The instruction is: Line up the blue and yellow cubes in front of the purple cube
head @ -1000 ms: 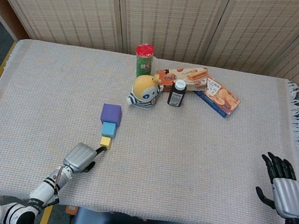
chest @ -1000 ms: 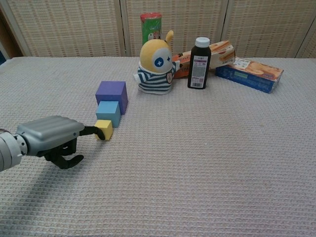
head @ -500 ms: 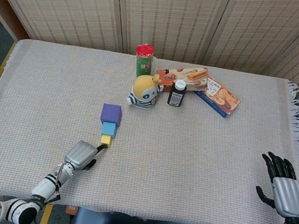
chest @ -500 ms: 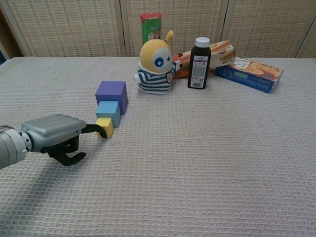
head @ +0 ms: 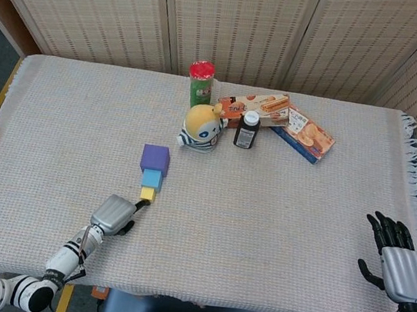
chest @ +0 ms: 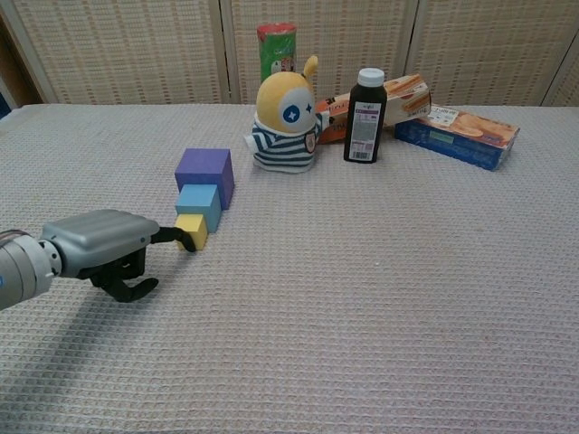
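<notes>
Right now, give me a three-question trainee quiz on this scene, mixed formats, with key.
1. True or false: the yellow cube sits at the near end of the row, in front of the blue cube and the purple cube.
2. Which hand reaches a fingertip to the yellow cube? A) left hand B) right hand C) neither
3. Fill in: the bottle with the white cap stands beside the striped ____.

Key:
1. True
2. A
3. toy
</notes>
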`<state>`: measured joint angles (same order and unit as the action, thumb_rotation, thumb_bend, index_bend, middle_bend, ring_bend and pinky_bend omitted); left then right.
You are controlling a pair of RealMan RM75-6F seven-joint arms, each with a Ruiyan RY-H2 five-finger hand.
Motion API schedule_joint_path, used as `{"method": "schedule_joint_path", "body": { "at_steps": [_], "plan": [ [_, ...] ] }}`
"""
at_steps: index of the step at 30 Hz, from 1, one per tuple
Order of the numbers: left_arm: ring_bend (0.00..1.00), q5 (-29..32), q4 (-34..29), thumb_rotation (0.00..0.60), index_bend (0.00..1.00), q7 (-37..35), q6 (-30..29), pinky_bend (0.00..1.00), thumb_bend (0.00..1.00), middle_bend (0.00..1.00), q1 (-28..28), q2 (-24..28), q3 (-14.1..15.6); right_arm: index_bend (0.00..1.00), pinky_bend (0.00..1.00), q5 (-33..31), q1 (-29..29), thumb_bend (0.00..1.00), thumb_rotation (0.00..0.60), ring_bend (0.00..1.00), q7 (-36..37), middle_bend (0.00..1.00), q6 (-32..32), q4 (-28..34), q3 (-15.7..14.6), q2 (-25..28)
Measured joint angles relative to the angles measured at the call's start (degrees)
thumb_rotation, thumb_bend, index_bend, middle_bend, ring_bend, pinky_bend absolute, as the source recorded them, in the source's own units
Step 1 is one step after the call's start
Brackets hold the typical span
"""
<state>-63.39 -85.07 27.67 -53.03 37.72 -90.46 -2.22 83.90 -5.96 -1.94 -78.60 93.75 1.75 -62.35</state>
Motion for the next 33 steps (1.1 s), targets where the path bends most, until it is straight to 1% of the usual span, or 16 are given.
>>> {"method": "schedule_joint_path", "body": {
  "at_steps": [6, 15, 21, 23, 24, 25, 26, 27, 28, 29, 30, 31, 32, 33],
  "plan": [
    [1.00, -0.2, 0.1, 0.600, 0.18, -0.5, 0.0, 1.00, 0.51, 1.00, 0.0, 0.0, 0.1, 0.00, 0.00, 0.0, 0.1, 0.07, 0.600, 0.00, -0.1, 0.00, -0.1, 0.1, 0.0, 0.0],
    [1.00, -0.9, -1.5, 0.600, 0.19, -0.3, -0.9, 1.00, 0.50, 1.00, -0.4, 0.5, 0.8, 0.00, 0.00, 0.5, 0.3, 0.07, 0.600, 0.00, 0.1, 0.00, -0.6, 0.3, -0.2, 0.2],
    [1.00, -2.7, -4.5, 0.600, 0.19, 0.2, -2.9, 1.00, 0.50, 1.00, -1.4, 1.7, 1.9, 0.00, 0.00, 1.4, 0.4, 0.07, 0.600, 0.00, 0.1, 0.00, -0.9, 0.4, -0.5, 0.2],
    [1.00, -4.1, -6.2, 0.600, 0.19, 0.3, -4.6, 1.00, 0.48, 1.00, -2.3, 2.9, 2.7, 0.00, 0.00, 1.9, 0.4, 0.07, 0.600, 0.00, 0.1, 0.00, -1.0, 0.5, -0.7, 0.3],
    [0.98, -4.9, -7.0, 0.600, 0.19, 0.3, -5.6, 1.00, 0.47, 1.00, -2.8, 3.5, 3.1, 0.00, 0.00, 2.2, 0.5, 0.07, 0.600, 0.00, 0.2, 0.00, -1.2, 0.6, -0.9, 0.4],
    [0.95, -6.0, -7.8, 0.600, 0.18, 0.0, -7.1, 1.00, 0.46, 0.99, -3.7, 4.6, 3.8, 0.00, 0.00, 2.5, 0.6, 0.07, 0.600, 0.00, 0.2, 0.00, -1.3, 0.6, -1.0, 0.4],
    [0.87, -6.9, -8.4, 0.600, 0.17, -0.6, -8.5, 0.98, 0.46, 0.94, -4.6, 5.5, 4.3, 0.00, 0.00, 2.7, 0.6, 0.07, 0.600, 0.00, 0.3, 0.00, -1.5, 0.7, -1.1, 0.5],
    [0.71, -7.6, -8.8, 0.600, 0.15, -1.4, -9.9, 0.91, 0.45, 0.79, -5.5, 6.4, 4.8, 0.00, 0.00, 3.0, 0.7, 0.07, 0.600, 0.00, 0.5, 0.00, -1.8, 0.7, -1.2, 0.6],
    [0.61, -8.7, -9.2, 0.600, 0.13, -3.0, -11.9, 0.83, 0.44, 0.66, -7.0, 7.8, 5.6, 0.00, 0.00, 3.2, 0.8, 0.07, 0.600, 0.00, 0.6, 0.00, -2.0, 0.8, -1.2, 0.7],
    [0.43, -9.5, -9.4, 0.600, 0.11, -4.5, -13.5, 0.66, 0.44, 0.47, -8.2, 9.0, 6.3, 0.00, 0.00, 3.3, 0.9, 0.07, 0.600, 0.00, 0.7, 0.00, -2.2, 0.8, -1.3, 0.7],
    [0.23, -10.5, -9.6, 0.600, 0.07, -6.2, -15.2, 0.47, 0.43, 0.27, -9.6, 10.2, 7.1, 0.00, 0.00, 3.4, 1.0, 0.07, 0.600, 0.00, 0.6, 0.00, -2.4, 0.8, -1.3, 0.7],
    [0.11, -12.0, -9.6, 0.600, 0.05, -8.7, -17.8, 0.34, 0.43, 0.16, -11.7, 11.7, 8.1, 0.00, 0.00, 3.5, 1.1, 0.07, 0.600, 0.00, 0.6, 0.00, -2.5, 0.8, -1.3, 0.7],
    [0.04, -13.2, -9.6, 0.600, 0.04, -10.5, -19.9, 0.26, 0.43, 0.10, -13.2, 12.7, 8.9, 0.00, 0.00, 3.5, 1.1, 0.07, 0.600, 0.00, 0.5, 0.00, -2.6, 0.8, -1.3, 0.6],
    [0.01, -14.4, -9.4, 0.600, 0.03, -12.2, -22.2, 0.21, 0.43, 0.06, -14.8, 13.6, 9.6, 0.00, 0.00, 3.6, 1.1, 0.07, 0.600, 0.00, 0.3, 0.00, -2.6, 0.8, -1.3, 0.5]
  ]
}}
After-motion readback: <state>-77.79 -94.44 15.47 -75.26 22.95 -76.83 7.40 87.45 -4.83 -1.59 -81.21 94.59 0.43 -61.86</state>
